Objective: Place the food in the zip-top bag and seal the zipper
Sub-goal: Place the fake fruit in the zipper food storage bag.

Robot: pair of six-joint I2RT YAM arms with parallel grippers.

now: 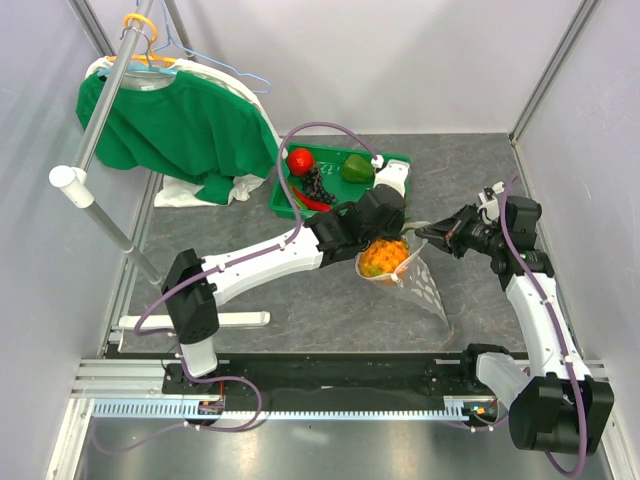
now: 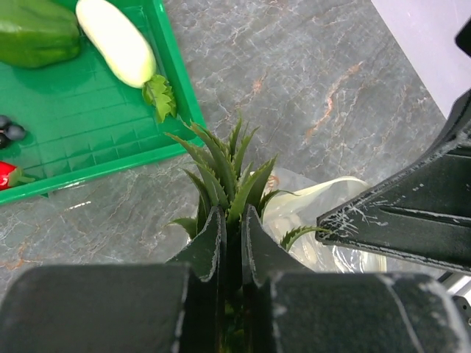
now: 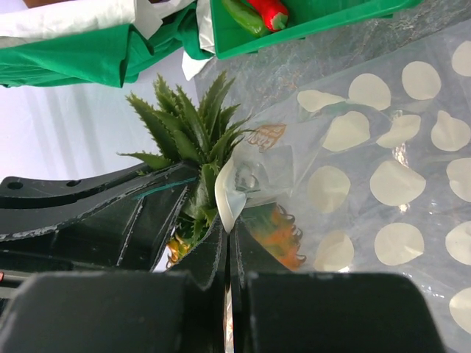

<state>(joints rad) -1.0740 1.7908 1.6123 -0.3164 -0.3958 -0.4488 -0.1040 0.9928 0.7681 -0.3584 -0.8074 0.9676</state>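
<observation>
My left gripper (image 1: 385,225) is shut on the green crown (image 2: 221,165) of the orange pineapple (image 1: 383,257). The pineapple's body sits inside the mouth of the clear, white-dotted zip-top bag (image 1: 425,280). My right gripper (image 1: 432,232) is shut on the bag's mouth edge (image 3: 232,187) and holds it up beside the crown. The orange body shows through the plastic (image 3: 276,232). In the green tray (image 1: 395,160) lie the tomato (image 1: 299,160), grapes (image 1: 318,183), chili (image 1: 312,202), green pepper (image 1: 357,168) and the white vegetable (image 2: 118,40). I cannot make out the zipper's slider.
A green shirt (image 1: 180,120) hangs on a hanger from a metal rack at the back left, with white cloth under it beside the tray. Enclosure walls stand at the left, right and back. The bag's lower part lies on the grey table (image 1: 470,180).
</observation>
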